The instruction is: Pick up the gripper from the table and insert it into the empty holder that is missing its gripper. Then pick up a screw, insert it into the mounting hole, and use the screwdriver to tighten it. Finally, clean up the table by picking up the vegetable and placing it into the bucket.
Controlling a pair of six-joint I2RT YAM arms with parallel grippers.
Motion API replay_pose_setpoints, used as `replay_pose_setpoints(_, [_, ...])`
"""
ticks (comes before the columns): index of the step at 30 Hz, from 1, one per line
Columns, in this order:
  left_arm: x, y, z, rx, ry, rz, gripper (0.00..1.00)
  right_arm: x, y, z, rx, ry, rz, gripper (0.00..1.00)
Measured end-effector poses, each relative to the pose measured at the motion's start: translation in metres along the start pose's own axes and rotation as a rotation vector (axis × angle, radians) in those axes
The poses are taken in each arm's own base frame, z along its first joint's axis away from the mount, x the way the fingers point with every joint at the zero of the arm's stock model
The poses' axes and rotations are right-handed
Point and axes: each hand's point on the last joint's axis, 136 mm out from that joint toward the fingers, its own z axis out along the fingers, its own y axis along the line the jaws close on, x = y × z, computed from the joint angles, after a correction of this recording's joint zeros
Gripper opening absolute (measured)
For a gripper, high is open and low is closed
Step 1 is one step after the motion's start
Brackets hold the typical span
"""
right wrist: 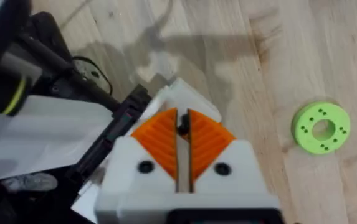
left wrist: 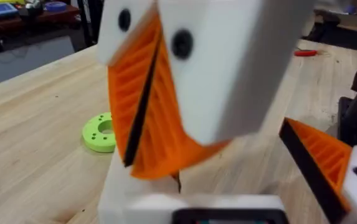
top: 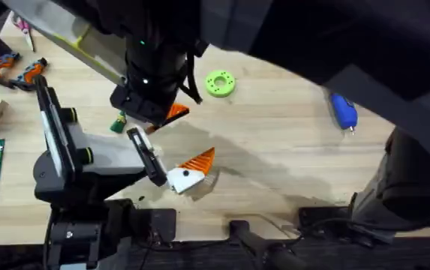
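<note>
Right fingers press together on a small dark bit, just above the spread left fingers at mid-desk. The green vegetable lies just left of them. The lime disc sits farther back, and the blue screwdriver lies well off right.

Table: pale wood, visible grain, matt. Lime-green disc: matt plastic, holes through it. Right gripper: smooth white plastic blocks, ribbed orange pads. Screwdriver: blue plastic, slight sheen.
</note>
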Motion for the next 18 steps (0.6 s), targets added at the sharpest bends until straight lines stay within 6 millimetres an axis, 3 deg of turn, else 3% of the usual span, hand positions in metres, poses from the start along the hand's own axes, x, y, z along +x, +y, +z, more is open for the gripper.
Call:
replay_pose_setpoints(3, [0.000,0.000,0.000,0.000,0.000,0.000,0.985,0.001,0.004,0.001,-0.014,0.003,0.000,0.204])
replay_pose_setpoints(4, [0.000,0.000,0.000,-0.001,0.000,0.000,0.985,0.001,0.004,0.001,-0.012,0.005,-0.001,0.327])
replay_pose_setpoints(13, [0.000,0.000,0.000,-0.002,0.000,0.000,0.985,0.001,-0.004,0.001,0.017,0.002,0.007,0.581])
replay_pose_setpoints(18, [0.000,0.001,0.000,-0.007,0.000,-0.001,0.985,-0.003,-0.016,-0.002,0.034,-0.019,0.027,0.895])
